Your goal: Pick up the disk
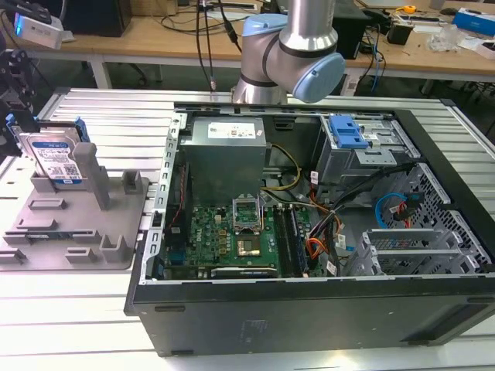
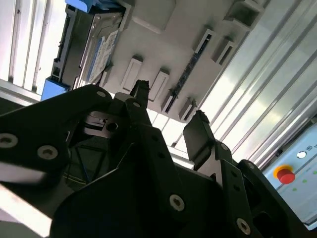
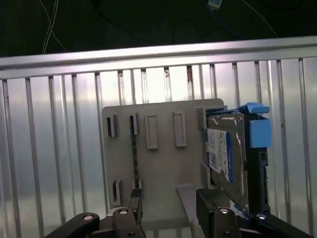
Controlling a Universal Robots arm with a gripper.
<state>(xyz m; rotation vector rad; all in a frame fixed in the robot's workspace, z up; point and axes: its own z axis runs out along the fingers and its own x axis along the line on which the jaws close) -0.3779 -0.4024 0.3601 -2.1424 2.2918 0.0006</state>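
Disk [image 1: 56, 158] stands on edge in the upper left of the exterior view, its white-and-blue label turned toward the camera and its top leaning a little back; blue side rails [image 1: 80, 130] run along its edges; it sits at the far corner of a grey plastic fixture [image 1: 77, 228], with an upright post [image 1: 94, 174] of that fixture just beside it on the exterior view's right; in the first wrist view the disk [image 3: 225, 156] shows edge-up at one side of the fixture's flat plate [image 3: 158, 168], a blue rail [image 3: 258, 133] along its outer edge; in the second wrist view the disk [image 2: 99, 49] shows slantwise in the same corner of the fixture [image 2: 163, 44]; the gripper [image 3: 171, 204] hangs over the fixture with its two dark fingers [image 3: 207, 199] spread apart and nothing gripped between them, the pale plate showing through the gap; the second wrist view shows the gripper [image 2: 171, 116] the same way, fingers [image 2: 198, 134] parted, apart from the disk; the fixture lies on a ribbed aluminium table [image 1: 100, 108]; just beside it, toward the exterior view's right, stands an open black computer case [image 1: 309, 317] with a green motherboard [image 1: 232, 232], a grey power supply [image 1: 224, 147] and a blue-topped grey drive cage [image 1: 348, 135] inside; a silver and light-blue joint of the robot arm [image 1: 298, 54] shows at the upper middle of the frame behind the case; wooden benches [image 1: 155, 35] cross the top of the frame; a red button [image 2: 286, 175] sits on a pale panel in the second wrist view
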